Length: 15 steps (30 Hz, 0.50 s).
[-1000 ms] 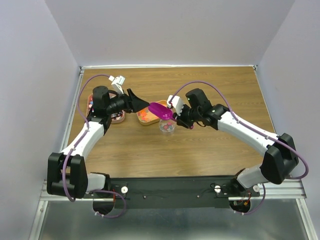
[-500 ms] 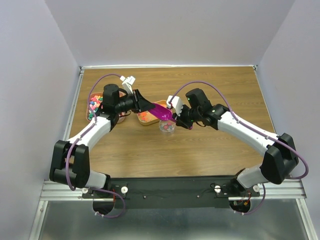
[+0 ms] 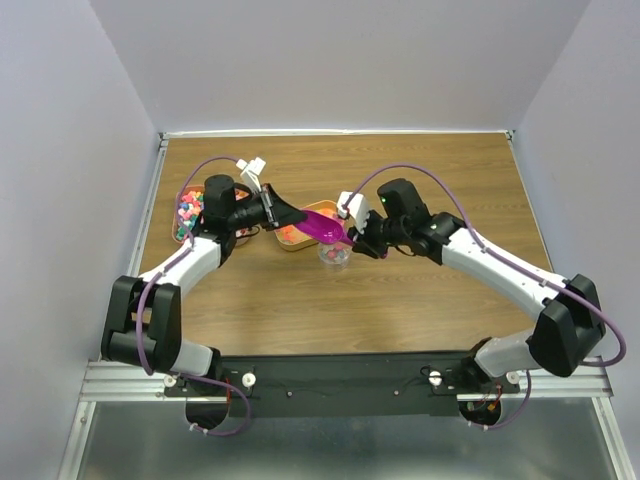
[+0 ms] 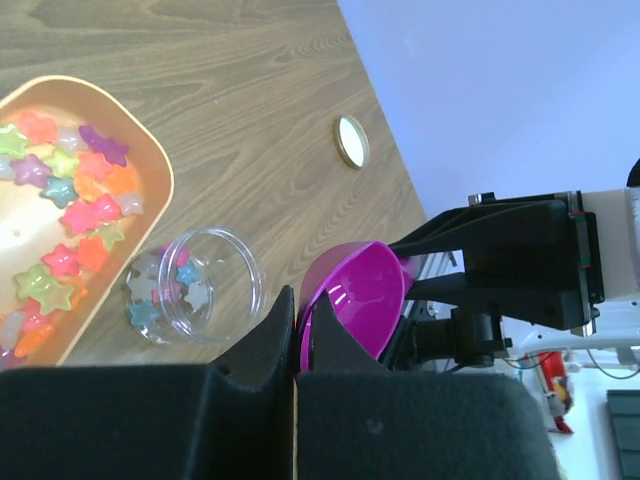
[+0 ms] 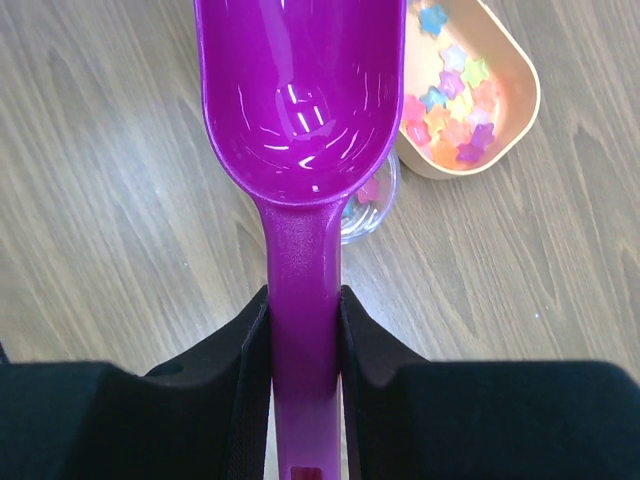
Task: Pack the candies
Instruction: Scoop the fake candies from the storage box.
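Star-shaped multicoloured candies [image 3: 290,235] are lying at nine o'clock of the magenta plastic scoop [image 3: 325,228] my right gripper [image 5: 303,310] is holding, left gripper [image 4: 297,310] pinching its rim.

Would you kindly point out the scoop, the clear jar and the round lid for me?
scoop [image 5: 300,100], right wrist view, inside of its bowl.
jar [image 4: 215,270], left wrist view, its clear bottom.
lid [image 4: 351,140], left wrist view, centre of its face.

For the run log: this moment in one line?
left claw: shut on scoop rim | right claw: shut on scoop handle | scoop: empty, by jar | candies: some in jar
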{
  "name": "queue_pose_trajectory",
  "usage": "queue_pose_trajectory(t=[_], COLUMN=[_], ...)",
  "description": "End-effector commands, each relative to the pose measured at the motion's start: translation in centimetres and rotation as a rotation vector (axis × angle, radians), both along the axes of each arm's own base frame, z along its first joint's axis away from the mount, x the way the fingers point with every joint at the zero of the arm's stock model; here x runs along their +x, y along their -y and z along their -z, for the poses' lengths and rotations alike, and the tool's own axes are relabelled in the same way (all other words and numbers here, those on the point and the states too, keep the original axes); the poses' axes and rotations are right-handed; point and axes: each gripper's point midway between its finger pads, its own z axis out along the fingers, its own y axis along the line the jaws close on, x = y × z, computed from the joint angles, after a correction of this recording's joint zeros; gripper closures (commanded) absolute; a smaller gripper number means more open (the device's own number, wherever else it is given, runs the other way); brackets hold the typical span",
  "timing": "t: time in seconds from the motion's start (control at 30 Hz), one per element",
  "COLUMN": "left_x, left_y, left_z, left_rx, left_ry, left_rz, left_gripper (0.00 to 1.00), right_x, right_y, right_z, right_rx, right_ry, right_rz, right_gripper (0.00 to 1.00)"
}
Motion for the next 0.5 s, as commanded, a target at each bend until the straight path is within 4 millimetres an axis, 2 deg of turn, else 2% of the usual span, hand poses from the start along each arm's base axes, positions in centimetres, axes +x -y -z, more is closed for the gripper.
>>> queue_pose_trajectory(t=[0.0, 0.03, 0.13, 0.23, 0.47], left_x=[-1.1, -1.0, -1.4, -1.8, -3.0], left_y=[-0.5, -1.0, -1.6, -1.9, -2.8], left_z=[-0.9, -1.1, -1.6, -2.0, -3.2], left_rx=[-0.118, -0.139, -0.214, -0.256, -0.362], left_ry=[-0.054, -0.064, -0.102, -0.131, -0.165], left_rz=[0.013, 0.004, 0.000, 0.004, 0.016], left_gripper=[1.00, 1.00, 1.00, 1.00, 1.00], right_x=[-0.3, -0.4, -0.5, -0.7, -0.7], right_y=[-2.0, -2.3, -3.0, -3.4, -3.0], right_z=[-4.0, -4.8, -6.3, -7.6, -8.1], right_rx=[0.157, 0.183, 0.248, 0.302, 0.334], right_ry=[0.077, 0.092, 0.113, 0.121, 0.113], right_rz=[-0.051, -0.062, -0.087, -0.110, -0.147], right_gripper=[0.70, 0.63, 0.50, 0.48, 0.48])
